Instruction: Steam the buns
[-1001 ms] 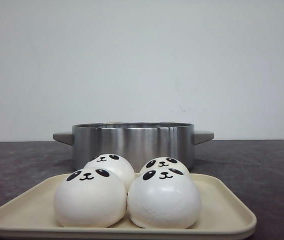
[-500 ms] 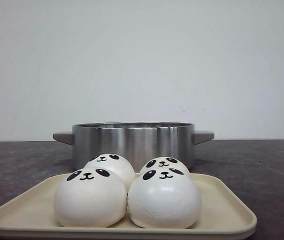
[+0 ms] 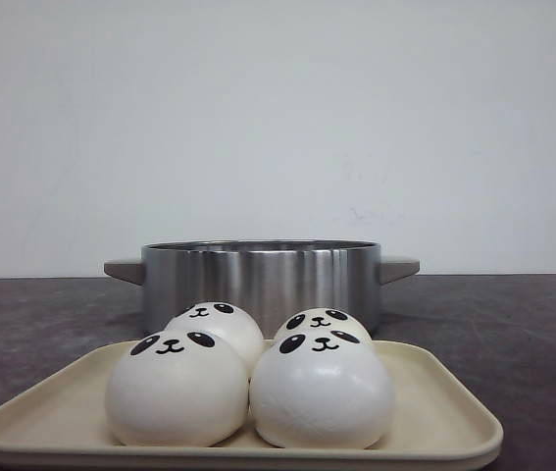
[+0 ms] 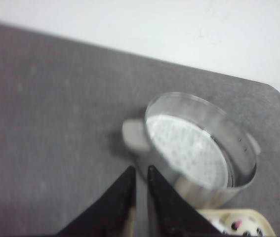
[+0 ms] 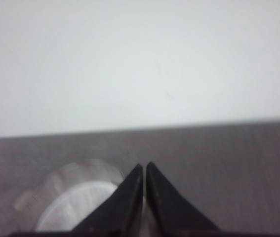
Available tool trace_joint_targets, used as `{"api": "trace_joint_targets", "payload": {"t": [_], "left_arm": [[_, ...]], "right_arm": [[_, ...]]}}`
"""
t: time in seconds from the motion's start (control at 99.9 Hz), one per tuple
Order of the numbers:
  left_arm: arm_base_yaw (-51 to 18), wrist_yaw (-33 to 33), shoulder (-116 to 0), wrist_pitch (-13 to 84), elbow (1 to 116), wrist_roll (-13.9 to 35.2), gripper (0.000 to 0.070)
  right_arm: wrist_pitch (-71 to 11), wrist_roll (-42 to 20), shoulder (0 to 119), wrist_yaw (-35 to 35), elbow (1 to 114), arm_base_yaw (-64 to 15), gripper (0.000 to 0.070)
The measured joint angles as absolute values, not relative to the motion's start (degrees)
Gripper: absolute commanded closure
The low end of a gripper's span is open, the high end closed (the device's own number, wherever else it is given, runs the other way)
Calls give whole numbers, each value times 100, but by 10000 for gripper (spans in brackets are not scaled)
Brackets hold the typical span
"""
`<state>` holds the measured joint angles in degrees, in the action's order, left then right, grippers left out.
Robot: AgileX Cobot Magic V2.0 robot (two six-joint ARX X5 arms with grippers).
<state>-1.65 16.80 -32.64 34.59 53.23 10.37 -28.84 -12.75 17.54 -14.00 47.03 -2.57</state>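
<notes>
While all four buns (image 3: 248, 378) sit clustered on the tray (image 3: 434, 417) just before the steamer pot (image 3: 260, 280), both tools, left tool (image 4: 140, 173) and right tool (image 5: 144, 169), narrow and empty, should widen, then cradle one bun gently.

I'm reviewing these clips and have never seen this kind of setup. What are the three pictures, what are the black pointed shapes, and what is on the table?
This is a two-armed robot at a dark table. The front view looks forward from the robot: four panda-faced buns sit on a cream tray, with a steel pot behind it. The other two pictures come from cameras on each wrist. The black points are the gripper fingers: the left gripper looks down at the pot and its perforated steamer insert; the right gripper is above the table near the pot. Both grippers are closed with nothing held.
</notes>
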Motion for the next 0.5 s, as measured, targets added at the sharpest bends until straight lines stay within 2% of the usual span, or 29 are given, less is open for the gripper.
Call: {"api": "trace_joint_targets", "payload": {"t": [0.05,0.08,0.12,0.15,0.19,0.22,0.42,0.5], "left_arm": [[-200,1682,-3472,3450,5629,993,453],[-239,1682,-3557,3457,5758,978,327],[-287,1684,-3616,3457,5861,972,159],[-333,1684,-3649,3450,5911,956,76],[-395,1686,-3647,3463,5913,952,15],[-458,1686,-3647,3500,5913,948,15],[-954,1739,-3511,3898,5913,913,18],[-1127,1855,-3479,4058,5913,928,22]], "right_arm": [[-2862,-1214,1909,-1527,4995,-257,671],[-2856,-1184,1988,-1625,5137,-255,597],[-2873,-1157,2084,-1796,5295,-257,421],[-2908,-1129,2152,-1927,5391,-257,265],[-2985,-1122,2235,-2099,5492,-257,87],[-3044,-1129,2290,-2211,5546,-257,5],[-3041,-1496,2620,-3404,5623,-255,0],[-3041,-1599,2803,-3529,5642,-268,0]]}}
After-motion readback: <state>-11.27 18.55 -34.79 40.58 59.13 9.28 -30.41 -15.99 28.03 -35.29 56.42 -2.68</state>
